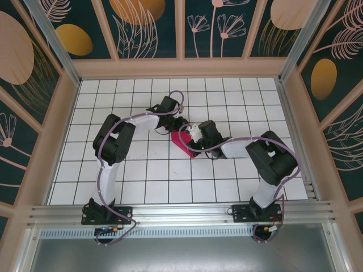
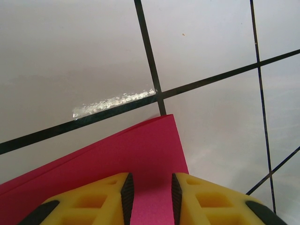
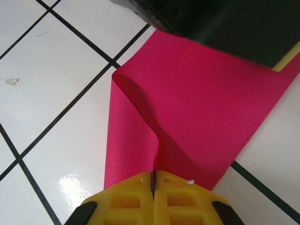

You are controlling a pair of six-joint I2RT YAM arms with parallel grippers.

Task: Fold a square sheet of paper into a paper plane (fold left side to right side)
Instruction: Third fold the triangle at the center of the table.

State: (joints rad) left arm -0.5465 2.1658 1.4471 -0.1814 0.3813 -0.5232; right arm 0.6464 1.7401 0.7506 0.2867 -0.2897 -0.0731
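Observation:
The square sheet of paper (image 1: 182,145) is magenta-pink and lies partly folded on the white grid table, between the two arms. In the right wrist view the paper (image 3: 206,103) has one edge lifted into a curved flap, and my right gripper (image 3: 153,180) is shut on that flap. The left gripper (image 3: 225,23) appears as a dark body over the paper's far end. In the left wrist view my left gripper (image 2: 152,192) sits low over a corner of the paper (image 2: 140,150). Its yellow fingers (image 2: 197,197) stand a little apart, and the paper lies flat beneath the gap, not pinched.
The white tiled table (image 1: 142,187) has black grid lines and is walled by a wooden frame (image 1: 181,68). A metal rail (image 1: 181,214) runs along the near edge by the arm bases. A shiny tape patch (image 2: 112,102) lies just beyond the paper's corner.

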